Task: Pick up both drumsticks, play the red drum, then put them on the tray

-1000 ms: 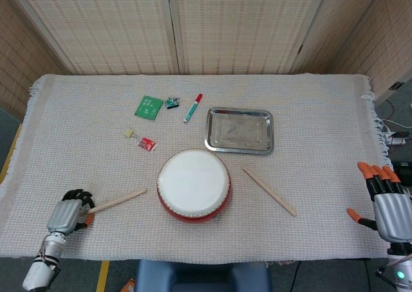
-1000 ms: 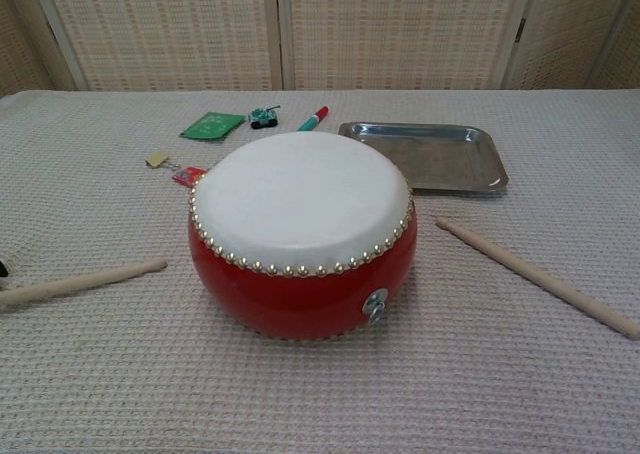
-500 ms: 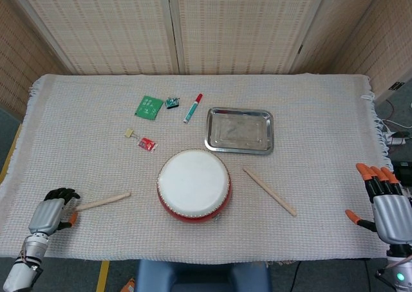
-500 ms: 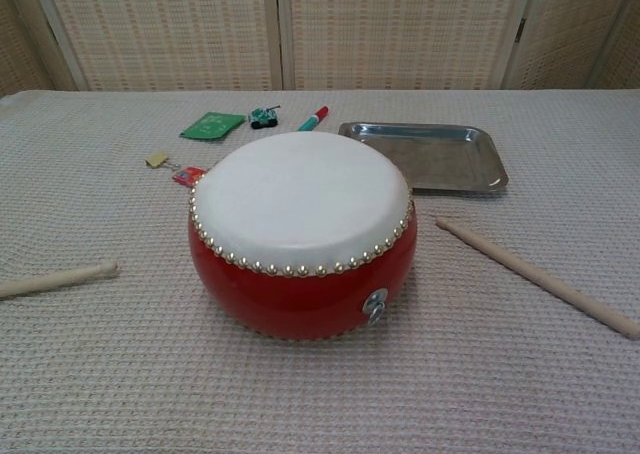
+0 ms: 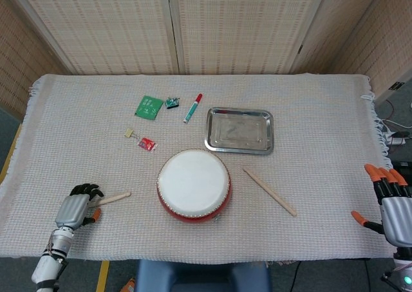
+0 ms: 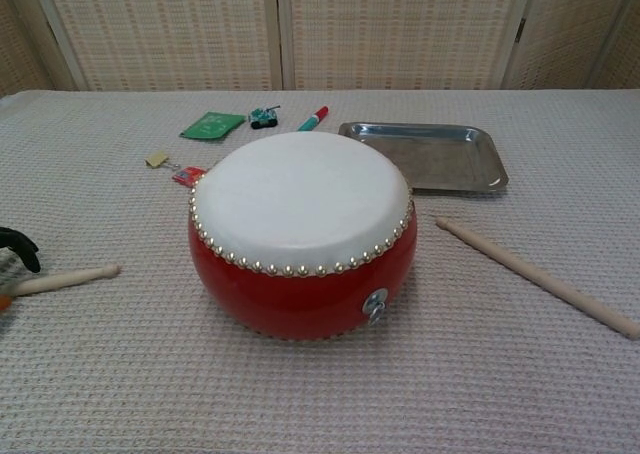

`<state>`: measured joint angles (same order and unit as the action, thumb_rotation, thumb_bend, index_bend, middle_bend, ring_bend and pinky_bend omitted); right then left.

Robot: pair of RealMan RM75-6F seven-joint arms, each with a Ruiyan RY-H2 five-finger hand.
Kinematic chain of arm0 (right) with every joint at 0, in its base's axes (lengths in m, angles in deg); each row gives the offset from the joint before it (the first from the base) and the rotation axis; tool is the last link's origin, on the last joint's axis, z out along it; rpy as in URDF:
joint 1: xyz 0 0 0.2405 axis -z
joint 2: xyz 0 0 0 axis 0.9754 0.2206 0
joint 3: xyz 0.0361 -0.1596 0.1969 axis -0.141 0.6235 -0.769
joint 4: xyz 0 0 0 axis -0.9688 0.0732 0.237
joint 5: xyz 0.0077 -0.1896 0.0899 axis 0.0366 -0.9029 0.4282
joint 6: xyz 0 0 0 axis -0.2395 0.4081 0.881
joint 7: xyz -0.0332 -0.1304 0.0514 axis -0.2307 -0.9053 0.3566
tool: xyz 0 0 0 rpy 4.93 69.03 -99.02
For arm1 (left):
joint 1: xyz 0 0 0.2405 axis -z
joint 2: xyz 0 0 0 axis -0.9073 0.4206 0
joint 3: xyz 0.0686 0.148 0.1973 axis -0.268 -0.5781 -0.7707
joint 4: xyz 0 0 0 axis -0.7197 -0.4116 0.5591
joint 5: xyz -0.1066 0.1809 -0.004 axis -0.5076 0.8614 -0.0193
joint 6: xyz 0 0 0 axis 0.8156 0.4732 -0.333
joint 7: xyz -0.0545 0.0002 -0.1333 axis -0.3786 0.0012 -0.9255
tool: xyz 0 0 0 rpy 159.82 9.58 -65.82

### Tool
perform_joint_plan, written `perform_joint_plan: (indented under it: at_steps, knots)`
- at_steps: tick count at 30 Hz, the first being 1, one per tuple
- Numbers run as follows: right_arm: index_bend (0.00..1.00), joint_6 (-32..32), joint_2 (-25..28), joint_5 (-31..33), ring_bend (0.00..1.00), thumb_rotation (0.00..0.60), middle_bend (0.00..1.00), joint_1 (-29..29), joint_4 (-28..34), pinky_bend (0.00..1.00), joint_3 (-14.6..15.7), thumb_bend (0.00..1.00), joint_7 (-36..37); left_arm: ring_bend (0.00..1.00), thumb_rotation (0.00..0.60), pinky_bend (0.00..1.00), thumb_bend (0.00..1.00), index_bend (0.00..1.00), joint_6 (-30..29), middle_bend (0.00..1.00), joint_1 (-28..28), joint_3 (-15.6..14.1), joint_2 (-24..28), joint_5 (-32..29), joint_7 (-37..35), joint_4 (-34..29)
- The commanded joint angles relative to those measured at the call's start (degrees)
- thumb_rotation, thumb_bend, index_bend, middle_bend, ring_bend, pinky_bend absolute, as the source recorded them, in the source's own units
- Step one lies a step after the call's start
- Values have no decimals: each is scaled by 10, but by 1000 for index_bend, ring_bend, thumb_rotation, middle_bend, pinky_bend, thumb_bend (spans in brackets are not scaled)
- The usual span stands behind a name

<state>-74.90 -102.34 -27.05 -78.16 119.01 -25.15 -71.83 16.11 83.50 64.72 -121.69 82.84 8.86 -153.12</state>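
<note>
At the near left corner of the cloth-covered table (image 5: 322,112), the robot's left hand (image 5: 76,207) lies with dark fingers curled over the butt end of the left drumstick (image 5: 114,197); whether they actually clamp the wood cannot be told. The stick lies flat on the cloth, its tip pointing right toward the red drum (image 5: 194,184) but well short of it. In the chest view only a black finger and the orange thumb tip (image 6: 18,244) show at the left edge, the finger just above the stick's near end.

Farther back, left of centre, lie a green card (image 5: 149,107), a small green toy (image 5: 172,102), a red-capped marker (image 5: 192,108), a binder clip (image 5: 131,132) and a small red packet (image 5: 147,144).

The drum stands upright at the near centre. Just beyond it to the right lies the steel tray (image 5: 239,130). The right drumstick (image 5: 270,191) lies diagonally on the cloth, between drum and right edge, touching neither.

At the far right, off the table's edge, the right hand (image 5: 393,205) is well apart from that stick, its orange-tipped fingers spread and holding nothing.
</note>
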Motion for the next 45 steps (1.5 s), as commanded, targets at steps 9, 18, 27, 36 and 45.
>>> perform_joint_plan:
  at_steps: [9, 18, 27, 36, 45]
  knots:
    - [0, 4, -1, 3, 0, 600, 105, 0, -6, 111, 0, 20, 7, 73, 600, 87, 424, 420, 6, 157, 11, 10, -27, -33, 27, 20]
    - [0, 8, -2, 8, 0, 600, 105, 0, -8, 111, -2, 20, 9, 118, 600, 92, 426, 527, 1, 224, 11, 14, -41, -32, 10, 37]
    - [0, 10, -2, 11, 0, 600, 104, -1, -9, 111, -4, 20, 15, 202, 600, 118, 429, 636, -8, 334, 3, 10, -37, -6, -42, 47]
    - [0, 8, -2, 9, 0, 600, 105, -1, -10, 111, -4, 20, 19, 249, 600, 173, 446, 620, -71, 376, -31, 21, -12, 70, -257, 46]
    - [0, 7, 4, 4, 0, 600, 105, -2, -2, 111, -5, 20, 21, 280, 600, 233, 470, 614, -86, 404, -47, 35, 5, 114, -553, 48]
